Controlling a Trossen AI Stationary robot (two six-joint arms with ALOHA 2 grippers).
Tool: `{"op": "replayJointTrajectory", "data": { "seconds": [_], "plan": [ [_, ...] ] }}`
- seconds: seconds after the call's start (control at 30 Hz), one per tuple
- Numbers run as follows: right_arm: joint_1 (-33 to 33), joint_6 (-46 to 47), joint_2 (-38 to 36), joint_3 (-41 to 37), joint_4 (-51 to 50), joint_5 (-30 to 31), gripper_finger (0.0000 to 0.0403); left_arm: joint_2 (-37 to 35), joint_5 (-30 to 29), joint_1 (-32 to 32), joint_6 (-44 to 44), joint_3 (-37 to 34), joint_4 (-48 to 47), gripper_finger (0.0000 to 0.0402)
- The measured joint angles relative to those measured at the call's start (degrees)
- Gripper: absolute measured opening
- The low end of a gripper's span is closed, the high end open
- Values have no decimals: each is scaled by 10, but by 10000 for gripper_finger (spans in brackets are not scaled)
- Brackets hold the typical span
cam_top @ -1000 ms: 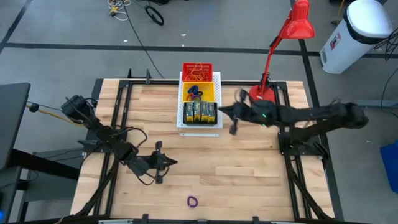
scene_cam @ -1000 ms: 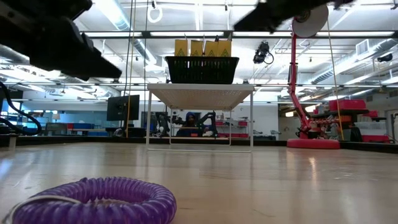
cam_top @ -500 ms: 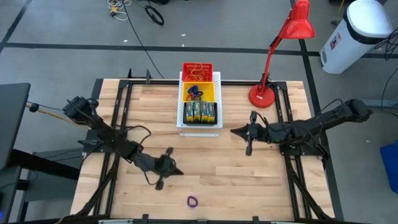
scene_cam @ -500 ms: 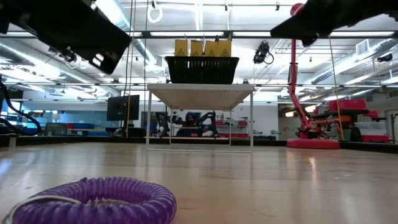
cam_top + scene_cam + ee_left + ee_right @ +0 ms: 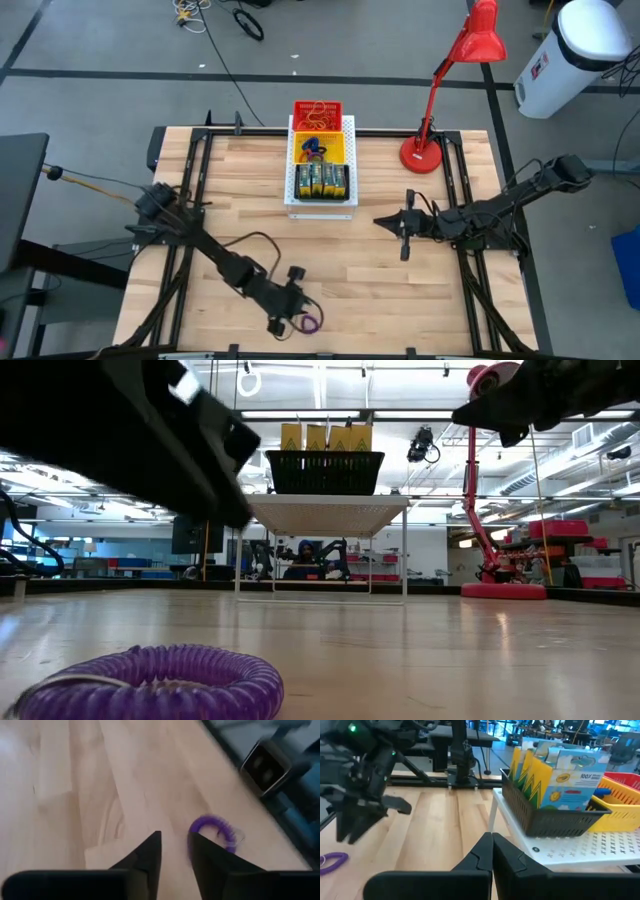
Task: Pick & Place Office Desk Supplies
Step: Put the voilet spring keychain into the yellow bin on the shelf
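Two arms: we see both over the wooden table (image 5: 380,270), the left stretched toward the front edge, the right hanging over the right half.
Table: light wood planks, carrying everything below.
Desk lamp (image 5: 455,80): red, its base standing at the back right corner.
White perforated board (image 5: 322,205): raised on legs at the middle of the back edge; it bears three baskets in a row running from back to front.
Red basket (image 5: 317,112): at the board's back end, with reddish-brown rubber bands (image 5: 318,120) inside.
Yellow basket (image 5: 320,148): in the middle of the board, with small coloured loops in it (we cannot tell them apart).
Black basket (image 5: 555,822): at the board's front end, holding the crayon boxes (image 5: 321,180) upright, side by side.
Left gripper (image 5: 287,300): low near the front edge, its fingers a little apart with nothing between them, just beside the purple loop.
Right gripper (image 5: 403,227): above the table between the board and the right edge, fingers pressed together, holding nothing.
Purple loop (image 5: 310,323): a coiled elastic lying flat on the wood close to the middle of the front edge.
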Motion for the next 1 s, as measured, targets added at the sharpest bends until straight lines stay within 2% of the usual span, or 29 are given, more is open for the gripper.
{"op": "replayJointTrajectory", "data": {
  "seconds": [0.17,0.33,1.0],
  "plan": [
    [0,0,0,0,1,0,4,25,26,16,-6,43,-81,133],
    [0,0,0,0,-3,0,4,38,88,24,-9,47,-71,144],
    [0,0,0,0,-5,-1,4,54,90,22,-18,48,-38,145]
  ]
}}
